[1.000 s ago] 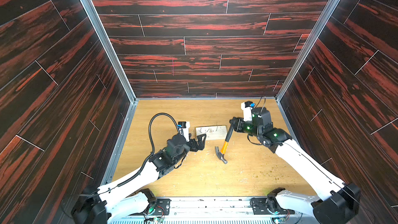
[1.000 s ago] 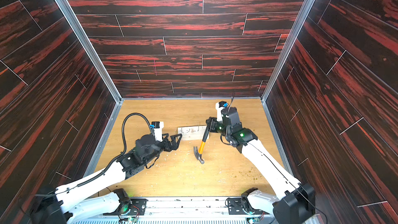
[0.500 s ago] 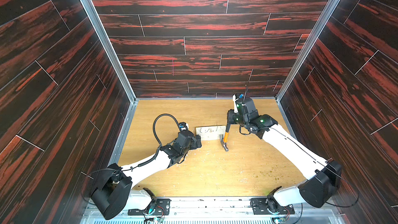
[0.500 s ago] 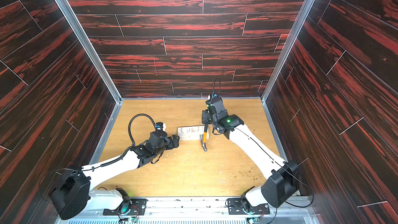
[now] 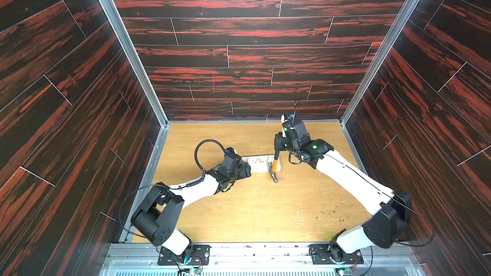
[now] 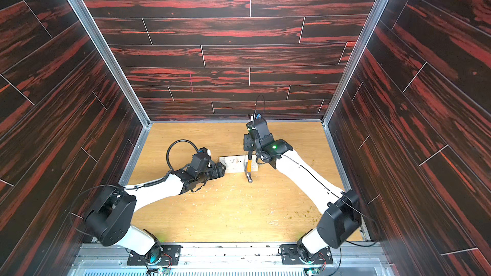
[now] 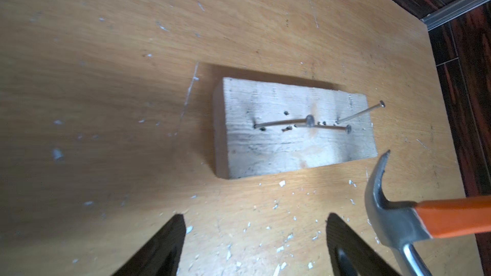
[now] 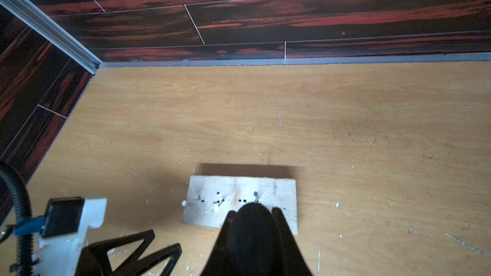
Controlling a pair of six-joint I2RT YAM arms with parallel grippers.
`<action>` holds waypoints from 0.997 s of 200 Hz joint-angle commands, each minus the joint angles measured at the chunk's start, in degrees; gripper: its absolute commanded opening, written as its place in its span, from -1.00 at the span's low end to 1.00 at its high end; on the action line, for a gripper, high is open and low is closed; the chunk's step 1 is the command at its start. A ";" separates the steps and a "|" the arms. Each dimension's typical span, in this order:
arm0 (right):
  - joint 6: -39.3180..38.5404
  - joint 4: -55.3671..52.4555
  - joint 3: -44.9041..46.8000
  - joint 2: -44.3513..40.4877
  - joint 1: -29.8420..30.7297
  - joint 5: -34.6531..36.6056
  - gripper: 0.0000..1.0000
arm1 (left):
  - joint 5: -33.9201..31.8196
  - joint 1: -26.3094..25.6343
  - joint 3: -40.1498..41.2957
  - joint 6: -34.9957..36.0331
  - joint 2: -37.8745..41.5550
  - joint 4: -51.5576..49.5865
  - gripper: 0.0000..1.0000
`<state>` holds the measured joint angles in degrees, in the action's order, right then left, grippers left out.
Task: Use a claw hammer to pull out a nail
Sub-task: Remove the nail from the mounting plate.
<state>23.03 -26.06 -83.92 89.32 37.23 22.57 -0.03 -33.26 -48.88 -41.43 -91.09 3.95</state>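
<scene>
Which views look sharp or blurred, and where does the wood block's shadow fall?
Left wrist view: the wood block and nails are fairly sharp, the surrounding table smeared, with glare on the claw hammer head. Right wrist view: fairly crisp, block shadow falling toward the back wall. Both top views: sharp, walls splayed by wide-angle distortion.

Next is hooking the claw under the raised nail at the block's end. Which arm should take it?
Right. The right gripper grips the claw hammer by its handle, head down beside the wood block, near the slanting nail. The left gripper is open, empty, short of the block.
</scene>
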 commanded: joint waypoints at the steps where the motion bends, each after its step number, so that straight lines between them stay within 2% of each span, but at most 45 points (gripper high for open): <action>1: -0.53 3.10 -4.23 1.37 0.17 1.92 -1.00 | 2.37 0.90 -2.04 0.19 -1.89 -0.78 0.66; 54: 0.09 -0.52 -10.19 7.06 0.06 2.87 -1.00 | 3.77 1.26 -3.83 0.65 -5.41 -0.78 0.64; 106: 0.53 -2.36 -13.49 8.94 0.04 3.45 -1.00 | 4.83 1.77 -5.66 0.65 -7.83 -0.64 0.63; 141: 1.22 -4.27 -12.77 7.82 -0.07 3.21 -1.00 | 8.00 4.14 -5.15 -2.26 -8.97 2.95 0.43; 157: 1.71 -5.51 -12.26 7.06 -0.22 2.61 -1.00 | 10.62 5.19 -5.16 -2.72 -12.04 5.24 0.32; 199: 2.20 -6.34 -11.92 6.17 -1.12 1.32 -1.00 | 12.52 5.79 -4.82 -4.08 -14.50 8.03 0.21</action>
<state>24.01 -33.67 -94.87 98.45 36.88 24.67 10.70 -27.51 -53.21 -44.53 -104.51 10.35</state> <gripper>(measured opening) 0.204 0.611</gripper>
